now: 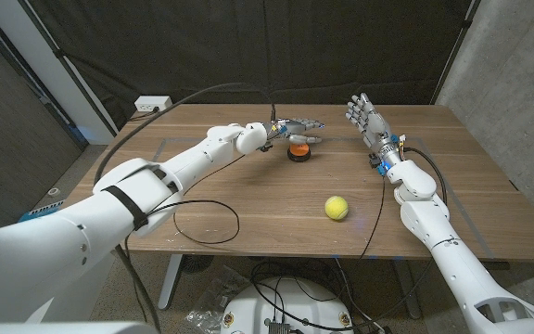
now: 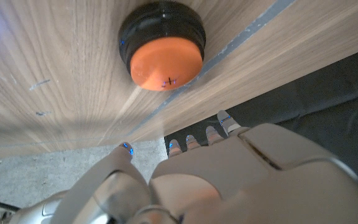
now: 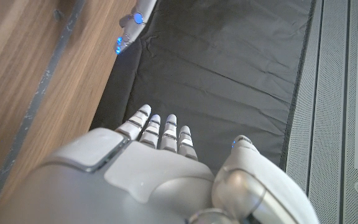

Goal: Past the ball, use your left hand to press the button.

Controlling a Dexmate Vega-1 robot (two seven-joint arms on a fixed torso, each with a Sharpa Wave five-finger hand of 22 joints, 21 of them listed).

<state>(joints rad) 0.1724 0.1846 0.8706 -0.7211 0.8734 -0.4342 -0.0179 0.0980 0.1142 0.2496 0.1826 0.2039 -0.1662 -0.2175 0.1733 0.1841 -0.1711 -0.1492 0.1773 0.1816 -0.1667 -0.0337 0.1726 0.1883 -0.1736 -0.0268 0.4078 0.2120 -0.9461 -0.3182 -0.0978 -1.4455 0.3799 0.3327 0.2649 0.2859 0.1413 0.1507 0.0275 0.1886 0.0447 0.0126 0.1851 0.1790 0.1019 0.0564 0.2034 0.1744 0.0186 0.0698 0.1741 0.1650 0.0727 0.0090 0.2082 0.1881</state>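
Hovering over the orange button near the table's far edge, beyond the yellow ball, the left hand has fingers spread, holding nothing. Pressing looks imminent: it needs a straight drop onto the cap. The right hand waits upright, fingers apart.

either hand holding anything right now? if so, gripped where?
Nothing held. Left hand hovers open over the orange button; right hand is raised, fingers spread, empty. Ball lies untouched.
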